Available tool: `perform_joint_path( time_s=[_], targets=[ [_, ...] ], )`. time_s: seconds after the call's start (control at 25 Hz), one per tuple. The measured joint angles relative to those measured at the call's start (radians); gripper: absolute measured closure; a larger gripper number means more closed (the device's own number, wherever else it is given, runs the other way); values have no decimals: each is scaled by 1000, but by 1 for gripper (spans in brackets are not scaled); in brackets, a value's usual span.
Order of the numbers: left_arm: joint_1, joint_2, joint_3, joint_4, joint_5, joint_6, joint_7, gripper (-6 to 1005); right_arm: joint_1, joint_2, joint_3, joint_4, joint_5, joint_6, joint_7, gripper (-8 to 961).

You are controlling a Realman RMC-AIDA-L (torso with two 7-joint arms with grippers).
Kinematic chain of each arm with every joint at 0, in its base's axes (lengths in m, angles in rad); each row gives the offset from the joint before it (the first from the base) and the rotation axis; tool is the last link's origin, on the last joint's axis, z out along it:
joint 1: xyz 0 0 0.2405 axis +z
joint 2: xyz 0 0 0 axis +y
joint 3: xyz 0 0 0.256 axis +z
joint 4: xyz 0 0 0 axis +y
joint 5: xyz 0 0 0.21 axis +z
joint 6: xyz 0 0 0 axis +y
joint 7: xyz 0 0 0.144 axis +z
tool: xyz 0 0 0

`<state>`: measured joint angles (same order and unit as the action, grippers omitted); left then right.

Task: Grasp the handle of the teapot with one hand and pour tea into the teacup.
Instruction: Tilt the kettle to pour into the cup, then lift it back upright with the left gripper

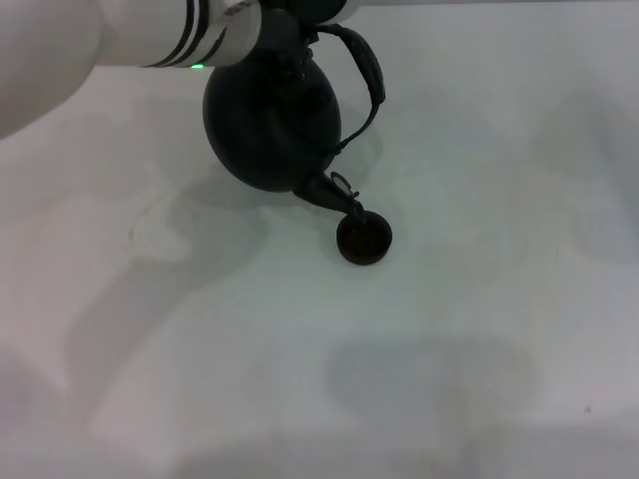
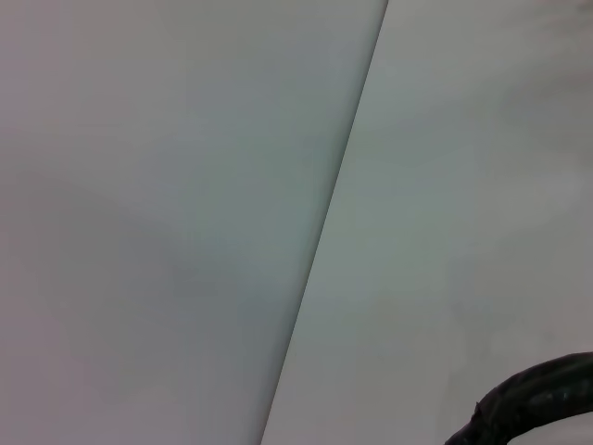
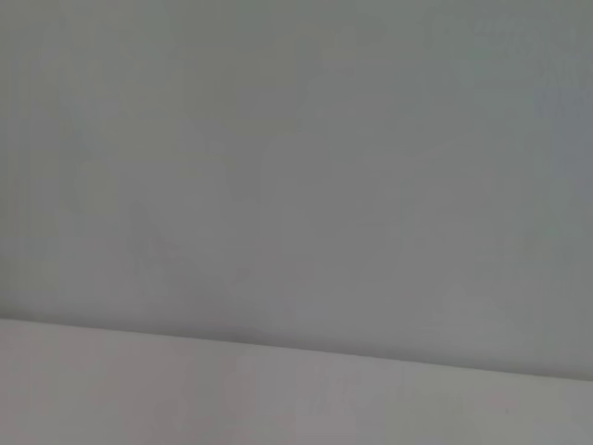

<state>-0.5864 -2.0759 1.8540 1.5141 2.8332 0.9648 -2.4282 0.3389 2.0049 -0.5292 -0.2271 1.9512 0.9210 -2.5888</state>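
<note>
The pale desk (image 1: 479, 329) fills the head view, bare but for a small dark teacup and soft shadows. From the upper left corner the robot's left arm (image 1: 150, 35), white with dark bands and a small green light, reaches across the far side of the desk. Its left end effector (image 1: 290, 20) sits at the top edge, at the handle; it is clenched. Below it hangs the teapot (image 1: 270, 125), big, round and dark, tipped forward and to the right so its spout (image 1: 334, 195) points down. The handle (image 1: 367, 75) arches off to the teapot's right; a ribbed piece of it also shows in the left wrist view. The spout tip sits right at the far rim of the teacup (image 1: 364, 239), which stands on the desk near the middle. The right end effector is out of sight.
</note>
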Motion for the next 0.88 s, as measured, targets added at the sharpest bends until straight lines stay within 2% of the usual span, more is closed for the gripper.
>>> perform_joint_path(
  time_s=[0.88],
  targets=[
    [-35, 0, 7, -36, 0, 12, 63, 890, 6, 0, -1, 7, 0, -1, -1, 105]
  ],
)
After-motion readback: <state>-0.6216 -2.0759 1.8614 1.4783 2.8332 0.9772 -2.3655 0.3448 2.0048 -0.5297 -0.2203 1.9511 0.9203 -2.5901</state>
